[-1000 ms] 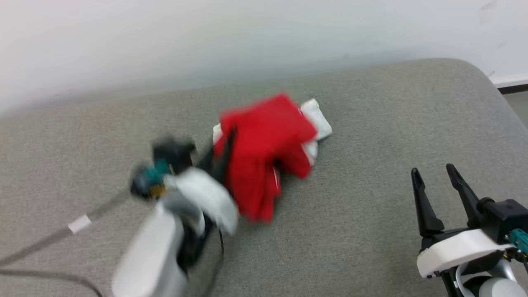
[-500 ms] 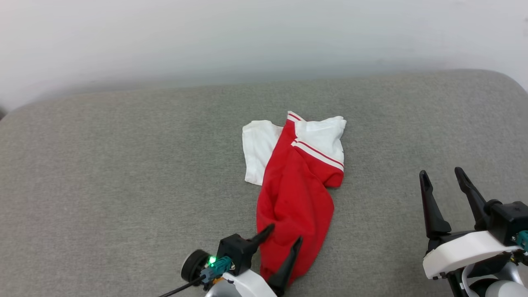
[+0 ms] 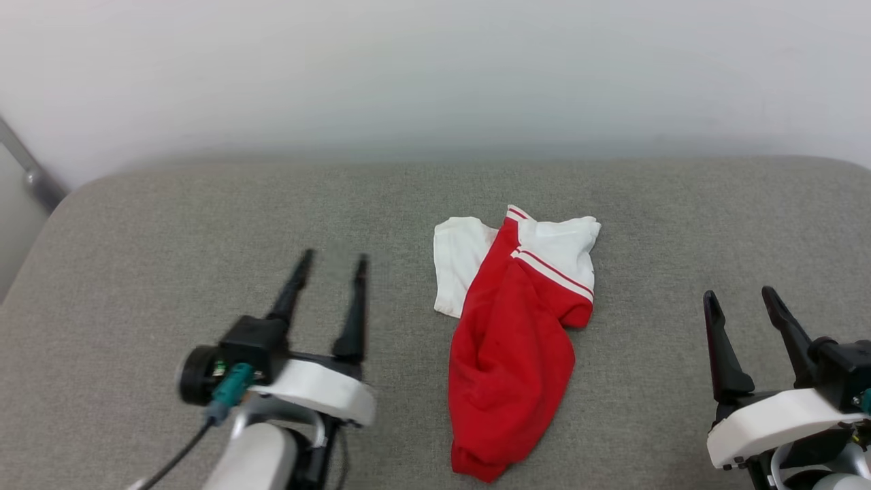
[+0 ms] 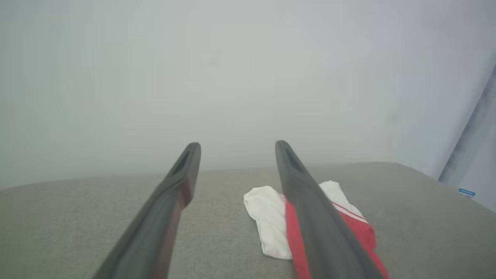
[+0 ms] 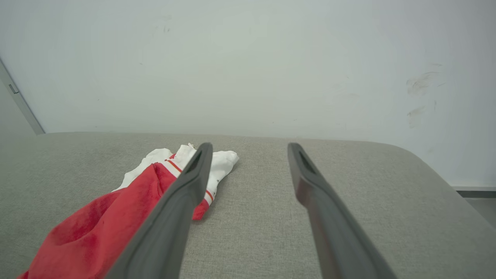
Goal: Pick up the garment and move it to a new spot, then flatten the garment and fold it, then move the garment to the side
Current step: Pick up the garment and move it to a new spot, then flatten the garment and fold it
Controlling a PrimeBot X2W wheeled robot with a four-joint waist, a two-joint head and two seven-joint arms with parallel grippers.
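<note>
The red jersey T-shirt [image 3: 510, 361] is lying bunched on the grey cushion [image 3: 170, 224], probably light, limp and non-slippery. The left gripper [image 3: 335, 256] and right gripper [image 3: 739, 292] are holding their fingers apart and empty; pinching a sleeve edge looks wisest.

A worktop [image 3: 170, 224] padded in grey woven fabric spreads across the foreground, its corners rounded and its far edge meeting a plain pale wall [image 3: 435, 75]. The light is soft and even, and a dim shade gathers along that seam. At the left a grey metal strip [image 3: 30, 173] slants against the wall. In the right wrist view faint scuff marks [image 5: 422, 83] smudge the wall, and a dark skirting [image 5: 474, 191] lines its foot above a sliver of grey floor [image 5: 484, 207].
</note>
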